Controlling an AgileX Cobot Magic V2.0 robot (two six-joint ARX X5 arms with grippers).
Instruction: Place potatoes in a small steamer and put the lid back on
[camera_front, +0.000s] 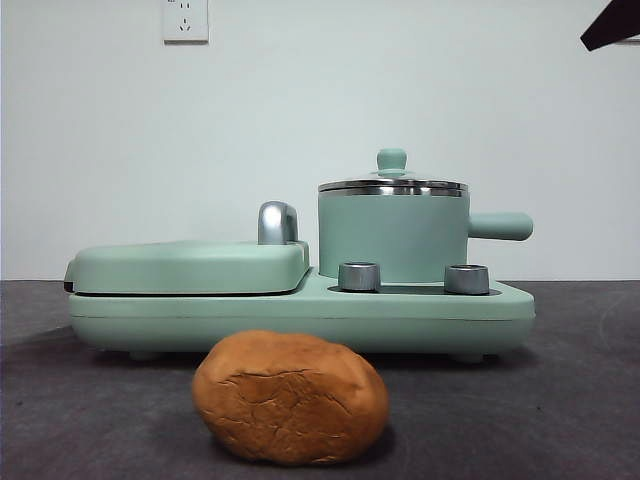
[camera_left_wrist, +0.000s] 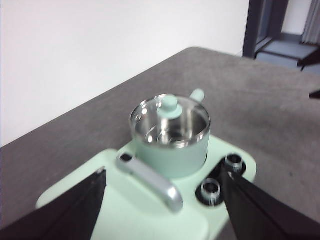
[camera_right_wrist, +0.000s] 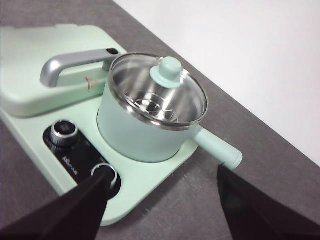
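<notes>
The left gripper's fingers (camera_left_wrist: 75, 210) stand spread wide apart with nothing between them, held above the appliance and looking down on the small steamer (camera_left_wrist: 172, 150). The right gripper's fingers (camera_right_wrist: 75, 210) are likewise parted and empty, hanging over the bench (camera_right_wrist: 200, 200) well above and to the right of the steamer's side handle (camera_right_wrist: 217, 147). In the front view only one black arm tip (camera_front: 612, 25) shows, at the top corner; it belongs to the right arm.

The lid (camera_right_wrist: 160, 95) sits closed on the small steamer, its steel rim resting on the pot's rim and its mint-green knob (camera_right_wrist: 168, 70) upright at the centre. The pot stands in its round seat on the mint-green cooker base (camera_front: 300, 315), next to the flat grill cover (camera_front: 190, 265) with its chrome handle (camera_front: 277, 222). Two knurled dials (camera_front: 359, 276) sit on the base in front of the pot.

The potato (camera_front: 290, 397) lies on the bench in front of the cooker base, apart from both grippers, cracked skin facing the front camera.
</notes>
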